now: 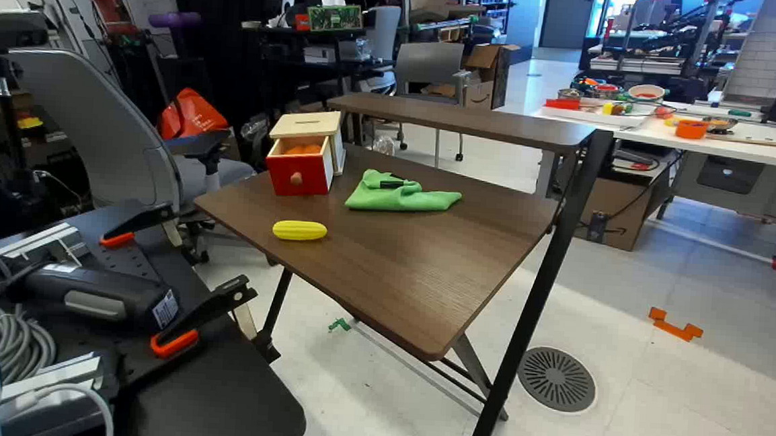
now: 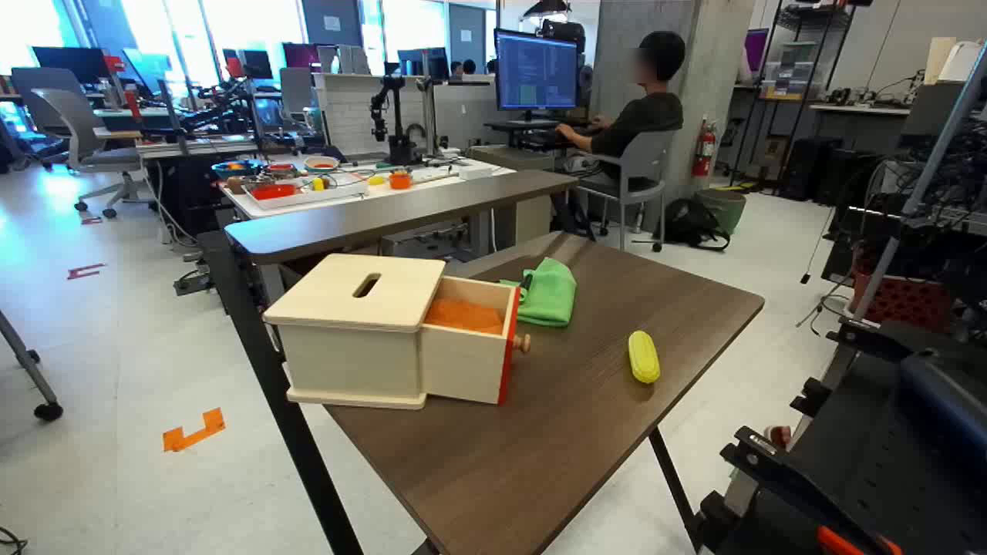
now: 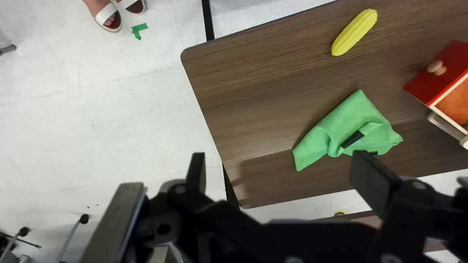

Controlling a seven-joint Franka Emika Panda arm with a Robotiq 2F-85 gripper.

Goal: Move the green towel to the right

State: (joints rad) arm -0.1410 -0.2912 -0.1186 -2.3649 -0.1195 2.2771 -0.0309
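Note:
The green towel (image 1: pixel 396 197) lies crumpled on the brown table, with black pieces showing on it. It also shows in an exterior view (image 2: pixel 554 294), partly hidden behind the drawer box, and in the wrist view (image 3: pixel 340 126). My gripper (image 3: pixel 279 157) shows only in the wrist view. Its two black fingers are wide apart with nothing between them. It appears to be above the table, apart from the towel. The right finger's tip overlaps the towel's lower edge in that view.
A wooden box (image 2: pixel 351 358) with its red-fronted drawer (image 1: pixel 300 172) pulled out stands beside the towel, orange stuff inside. A yellow corn-like object (image 1: pixel 299 231) lies near the table's edge. A raised shelf (image 1: pixel 461 120) runs along one side of the table (image 1: pixel 398 266).

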